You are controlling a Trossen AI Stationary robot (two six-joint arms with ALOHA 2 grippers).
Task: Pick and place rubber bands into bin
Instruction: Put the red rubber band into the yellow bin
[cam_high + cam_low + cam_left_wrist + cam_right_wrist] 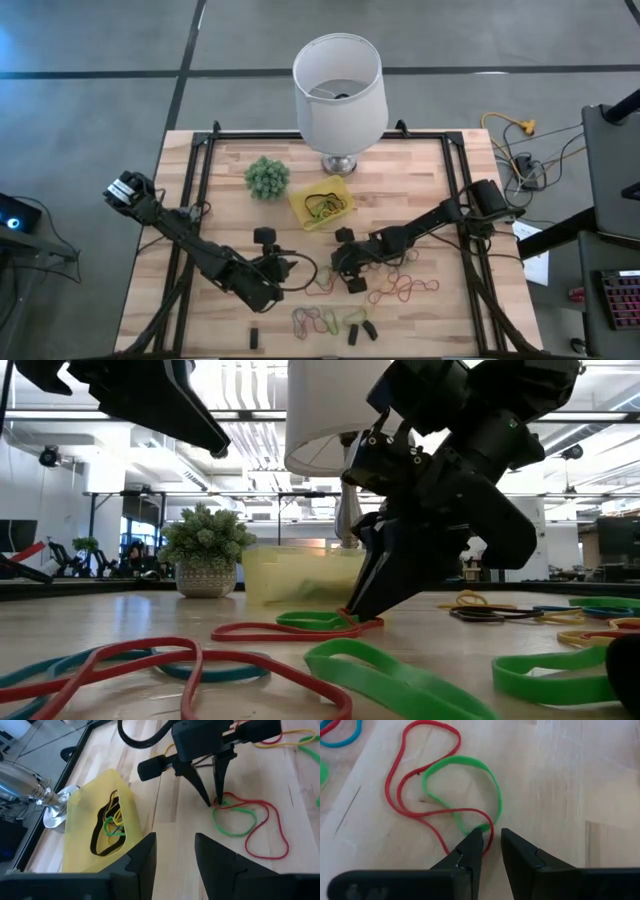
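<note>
A green rubber band (235,834) and a red one (286,840) lie tangled on the wooden table, near the middle. My right gripper (213,802) points steeply down at their end nearest the bin. Its fingers are a little apart, and in its own wrist view (491,836) the red loop's end lies between the tips. The yellow bin (300,205) stands by the lamp's foot with several bands inside (112,822). My left gripper (285,268) hovers open over the table, left of the right gripper, with nothing between its fingers (175,850). My right gripper comes slanting from above at the end of the red and green bands (481,826). One fingertip (474,840) overlaps the green band there. The tips touch the bands. Both bands lie flat and slack on the table.
A white lamp (340,85) and a fuzzy green ball plant (267,177) stand at the far side. More loose bands lie to the right (400,290) and near the front edge (320,320). Small dark stubby pieces (262,236) (360,330) are scattered around. Black rails run along both table sides.
</note>
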